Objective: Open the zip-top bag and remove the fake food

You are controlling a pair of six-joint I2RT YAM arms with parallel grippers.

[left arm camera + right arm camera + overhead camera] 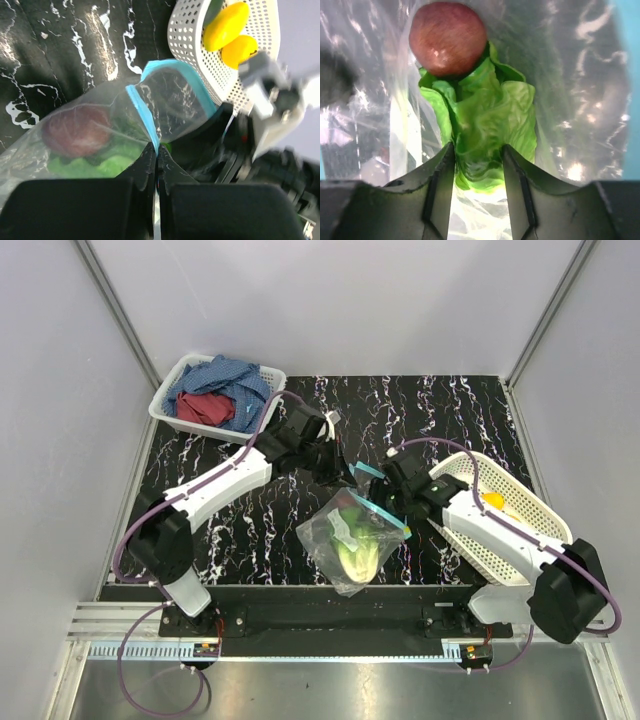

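Left arm and right arm: white link shells with bulky black joint housings. A purple cable runs in loops along each arm. Left end effector: matte black fingers with flat inner faces. Right end effector: dark grey fingers with curved, slightly scuffed inner edges.

Top camera: fixed above and behind my bases, looking down on the black white-veined table from far off.

Left wrist camera: sights along my left gripper, tight on the clear crinkly zip-top bag.

Right wrist camera: looks past my right gripper, very near the light-green leafy plastic lettuce inside that bag.

All three views share the bag.
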